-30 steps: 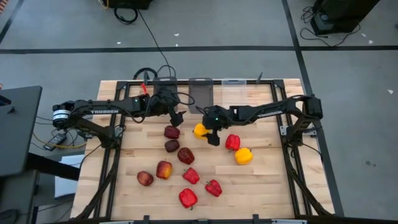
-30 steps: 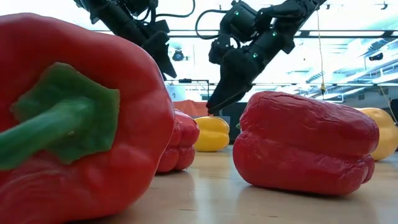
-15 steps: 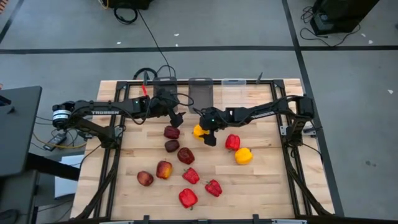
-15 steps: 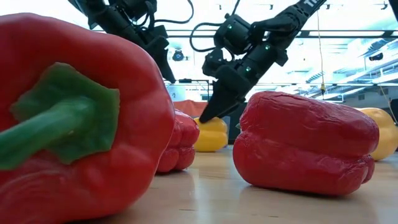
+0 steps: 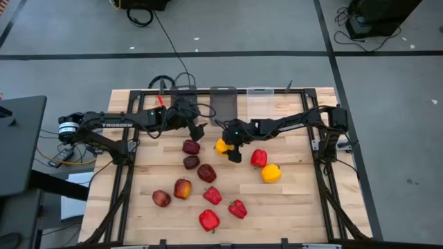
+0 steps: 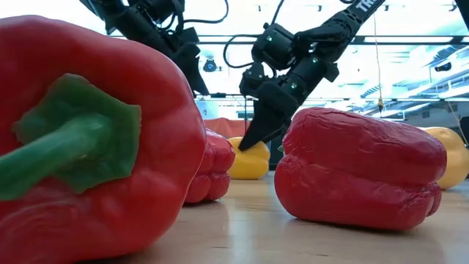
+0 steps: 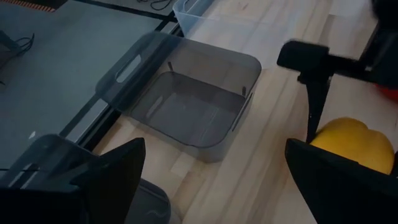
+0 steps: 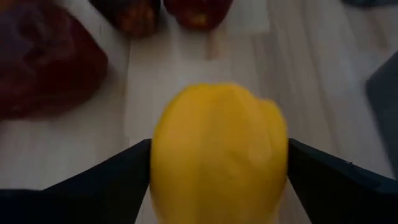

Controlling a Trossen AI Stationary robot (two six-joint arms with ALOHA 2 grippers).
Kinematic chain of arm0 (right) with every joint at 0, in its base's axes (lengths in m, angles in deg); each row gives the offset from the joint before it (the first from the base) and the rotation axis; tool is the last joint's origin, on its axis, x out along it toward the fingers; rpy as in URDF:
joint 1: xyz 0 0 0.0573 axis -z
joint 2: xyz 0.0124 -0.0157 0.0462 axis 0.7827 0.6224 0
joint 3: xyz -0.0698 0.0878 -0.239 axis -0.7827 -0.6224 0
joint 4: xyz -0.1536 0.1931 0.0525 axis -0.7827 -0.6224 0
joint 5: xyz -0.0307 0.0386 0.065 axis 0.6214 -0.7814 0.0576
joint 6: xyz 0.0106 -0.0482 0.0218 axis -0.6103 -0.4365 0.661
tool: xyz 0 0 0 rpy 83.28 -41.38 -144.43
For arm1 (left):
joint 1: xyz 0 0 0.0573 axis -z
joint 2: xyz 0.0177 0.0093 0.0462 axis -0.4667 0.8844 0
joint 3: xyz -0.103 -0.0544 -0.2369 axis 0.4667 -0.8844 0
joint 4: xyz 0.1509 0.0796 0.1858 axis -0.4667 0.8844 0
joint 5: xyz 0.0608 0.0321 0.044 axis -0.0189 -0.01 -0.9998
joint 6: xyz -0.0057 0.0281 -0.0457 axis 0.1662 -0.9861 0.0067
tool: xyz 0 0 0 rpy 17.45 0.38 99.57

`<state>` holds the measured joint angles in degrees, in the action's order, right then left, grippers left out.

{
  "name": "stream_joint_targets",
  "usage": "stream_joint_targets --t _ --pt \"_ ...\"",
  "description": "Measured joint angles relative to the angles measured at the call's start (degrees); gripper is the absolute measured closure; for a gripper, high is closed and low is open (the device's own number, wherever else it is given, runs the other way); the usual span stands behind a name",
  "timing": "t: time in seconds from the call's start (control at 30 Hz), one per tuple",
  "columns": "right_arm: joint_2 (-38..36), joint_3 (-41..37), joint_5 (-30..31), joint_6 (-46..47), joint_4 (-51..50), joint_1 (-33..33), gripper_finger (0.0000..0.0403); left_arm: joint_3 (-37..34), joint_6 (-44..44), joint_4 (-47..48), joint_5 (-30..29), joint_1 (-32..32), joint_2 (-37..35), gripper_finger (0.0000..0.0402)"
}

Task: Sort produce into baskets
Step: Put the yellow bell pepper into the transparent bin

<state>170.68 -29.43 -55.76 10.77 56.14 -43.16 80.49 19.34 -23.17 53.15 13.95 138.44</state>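
My right gripper (image 5: 228, 149) is open, and its fingers (image 8: 118, 183) stand on either side of a yellow bell pepper (image 8: 219, 149) that rests on the table at the far middle (image 5: 221, 145). In the low view its fingertip (image 6: 249, 141) is at the pepper's top (image 6: 249, 160). My left gripper (image 5: 199, 131) is open and empty above the table, left of that pepper (image 7: 351, 143) and near a dark red apple (image 5: 191, 146). A dark-grey basket (image 7: 186, 102) and a nearly clear one (image 7: 193, 9) stand at the far edge. My right gripper comes at the yellow pepper slanting down from the table's right and far side, one finger close against each side (image 8: 283, 155). I cannot tell whether the fingers touch it. The pepper sits on the table.
Several dark red and red-yellow apples (image 5: 183, 188) and red peppers (image 5: 209, 220) lie on the table's middle and near part. A red pepper (image 5: 259, 158) and a second yellow pepper (image 5: 270, 173) lie to the right. Another dark basket (image 7: 37, 162) stands close to my left gripper.
My right gripper has gone down onto the yellow pepper, so that its fingers now stand around it. The pepper has stayed where it was.
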Motion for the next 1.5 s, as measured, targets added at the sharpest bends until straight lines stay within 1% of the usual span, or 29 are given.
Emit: stream_joint_targets --t 0.13,0.2,0.27,0.33,0.4,0.57,0.7,0.77,0.9,1.0,1.07,1.1,1.17,1.3,1.5 --pt "0.25 -0.23 -0.24 0.94 -0.94 0.04 0.0036 0.00 -0.11 -0.33 0.00 0.00 0.00 0.0009" --pt "0.25 -0.23 0.41 2.14 -0.95 0.00 0.0042 0.00 -1.42 -0.70 -0.02 0.00 0.00 0.0009" --pt "0.25 -0.23 1.69 2.96 -1.06 -0.01 0.0057 0.00 -2.65 -1.54 -0.04 0.00 0.00 0.0009" --pt "0.19 -0.21 3.22 4.06 -1.13 -0.01 0.0080 0.00 -3.37 -2.48 -0.04 0.00 0.00 0.0009" --pt "0.08 -0.21 3.41 4.86 -1.13 0.01 0.0106 0.00 -4.58 -3.54 -0.04 0.00 0.00 0.0009" --pt "-1.33 -0.21 2.83 5.26 -2.21 0.23 0.0108 0.00 -6.80 -4.58 -0.08 0.00 0.00 0.0009" --pt "-6.93 -0.21 3.15 4.45 -4.90 1.55 0.0108 0.00 -7.28 -4.17 -0.09 0.00 0.01 0.0009" --pt "-10.69 -0.16 5.46 3.25 -7.46 2.72 0.0108 0.00 -7.18 -4.13 -0.09 0.00 0.10 0.0009" --pt "-18.32 -0.13 13.68 1.29 -13.12 6.40 0.0105 -0.04 -5.40 -2.93 -0.13 0.00 1.20 0.0010" --pt "-22.62 -0.08 20.16 0.75 -17.94 10.70 0.0104 -0.04 -3.55 -1.75 -0.13 0.02 2.58 0.0010" --pt "-24.05 -0.16 22.54 1.20 -20.35 14.23 0.0104 -0.04 -2.60 -1.13 -0.15 0.02 3.81 0.0010" --pt "-24.31 -0.57 22.74 1.67 -20.32 15.98 0.0104 -0.04 -2.33 -1.09 -0.19 0.02 4.44 0.0010" --pt "-24.04 -1.90 21.00 2.05 -19.63 19.90 0.0102 -0.04 -1.43 -0.89 -0.37 0.04 5.68 0.0010" --pt "-20.09 -5.08 17.26 2.14 -16.56 26.44 0.0090 -0.07 -1.27 -1.11 -1.04 0.04 7.75 0.0010" --pt "-13.20 -5.76 13.74 1.07 -10.36 31.90 0.0071 -0.07 -1.57 -2.48 -1.07 0.00 8.57 0.0010"
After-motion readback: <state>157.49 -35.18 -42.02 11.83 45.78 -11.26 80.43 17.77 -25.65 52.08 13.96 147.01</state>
